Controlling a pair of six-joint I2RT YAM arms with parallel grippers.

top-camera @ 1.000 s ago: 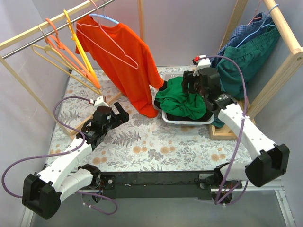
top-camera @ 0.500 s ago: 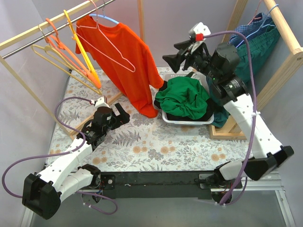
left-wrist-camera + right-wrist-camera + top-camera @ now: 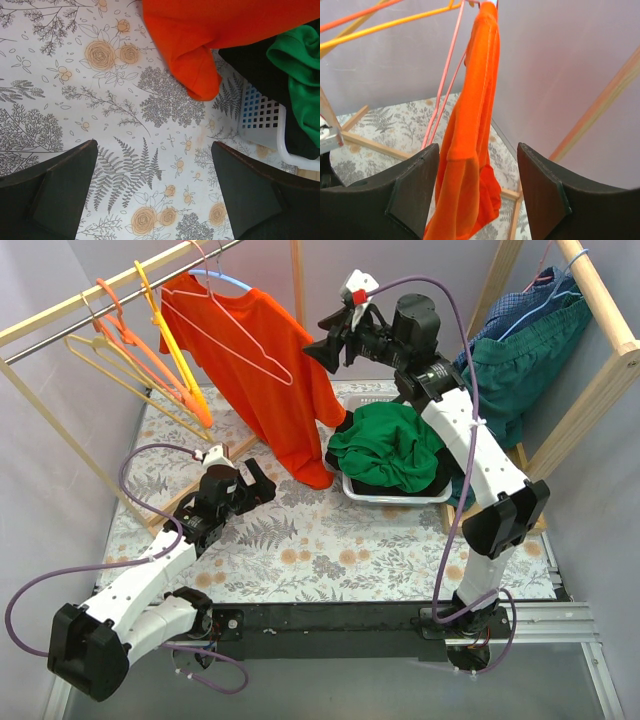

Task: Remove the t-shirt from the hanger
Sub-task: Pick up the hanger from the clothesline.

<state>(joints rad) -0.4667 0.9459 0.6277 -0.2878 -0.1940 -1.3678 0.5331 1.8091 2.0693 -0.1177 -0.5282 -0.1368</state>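
Observation:
An orange t-shirt (image 3: 265, 370) hangs on a light blue hanger (image 3: 228, 280) from the rail at the back left; a pink hanger (image 3: 240, 335) lies against its front. My right gripper (image 3: 325, 343) is open, raised beside the shirt's right sleeve, not touching it. In the right wrist view the shirt (image 3: 470, 135) hangs between and beyond my open fingers (image 3: 415, 195). My left gripper (image 3: 262, 485) is open and low over the table, short of the shirt's hem (image 3: 195, 75).
A white basket (image 3: 385, 492) holds green (image 3: 390, 445) and black clothes at centre right. Orange and yellow empty hangers (image 3: 165, 360) hang on the rail (image 3: 90, 310) at left. A wooden rack with blue and green garments (image 3: 525, 350) stands at right.
My right arm has lifted from the basket and swung left and up toward the shirt's right sleeve. The left arm has hardly moved.

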